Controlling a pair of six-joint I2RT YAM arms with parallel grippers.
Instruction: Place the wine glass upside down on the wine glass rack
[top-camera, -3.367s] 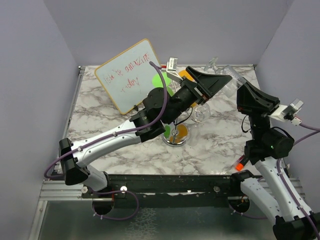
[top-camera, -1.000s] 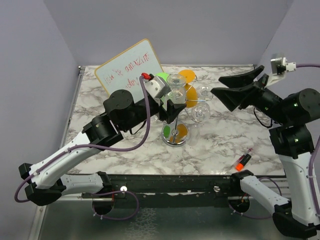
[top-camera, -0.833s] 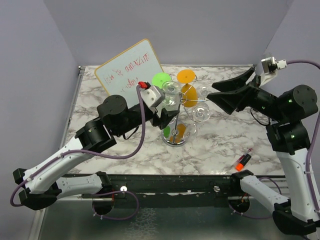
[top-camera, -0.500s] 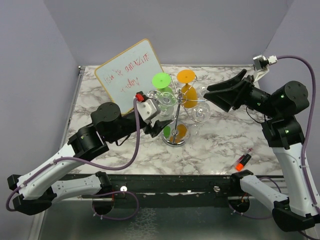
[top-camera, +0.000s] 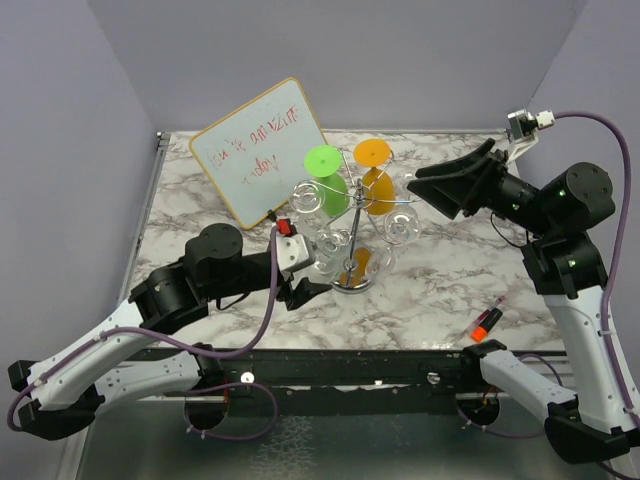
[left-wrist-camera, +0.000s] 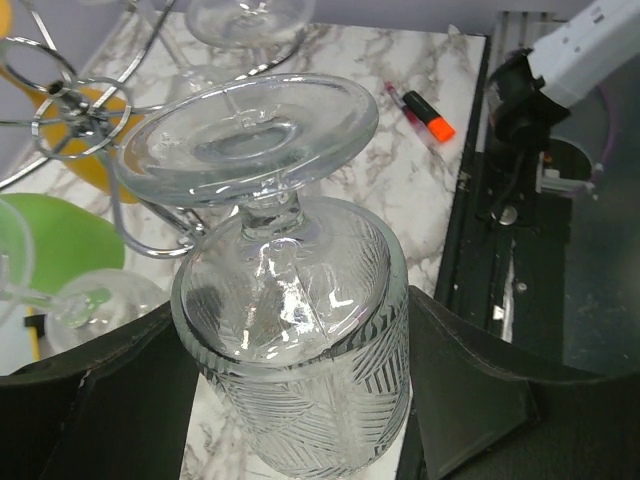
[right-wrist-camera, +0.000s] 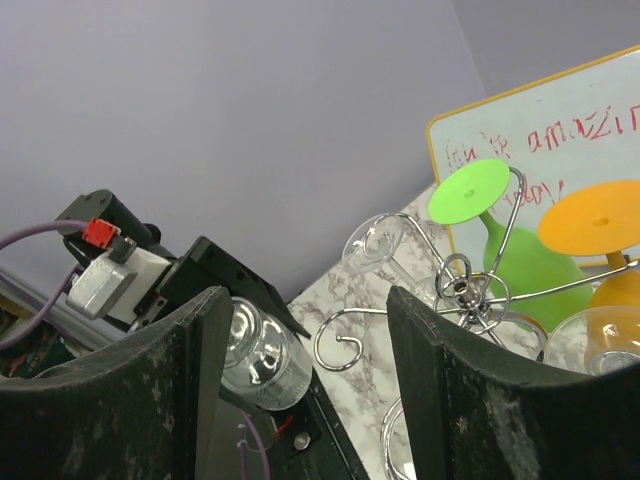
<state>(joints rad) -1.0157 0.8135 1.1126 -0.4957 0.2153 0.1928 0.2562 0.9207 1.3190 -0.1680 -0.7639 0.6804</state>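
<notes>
A clear ribbed wine glass (left-wrist-camera: 290, 330) sits bowl-first between the black fingers of my left gripper (left-wrist-camera: 298, 345), which is shut on it. Its round foot (left-wrist-camera: 250, 135) points away from the wrist, close to a curled arm of the chrome wine glass rack (left-wrist-camera: 70, 105). From above, the left gripper (top-camera: 308, 280) hangs low at the near left of the rack (top-camera: 350, 282). The right wrist view shows the held glass (right-wrist-camera: 262, 358) a little apart from a scroll end (right-wrist-camera: 340, 345). My right gripper (top-camera: 428, 185) hovers open and empty to the rack's right, aimed at it.
On the rack hang a green glass (top-camera: 325, 170), an orange glass (top-camera: 372, 155) and clear ones (top-camera: 402, 228). A whiteboard (top-camera: 262, 150) with red writing leans at the back left. An orange-capped marker (top-camera: 485, 322) lies near the front right edge.
My left gripper has drawn back and down toward the near left of the rack, now holding the glass. The right gripper has edged slightly left toward the rack.
</notes>
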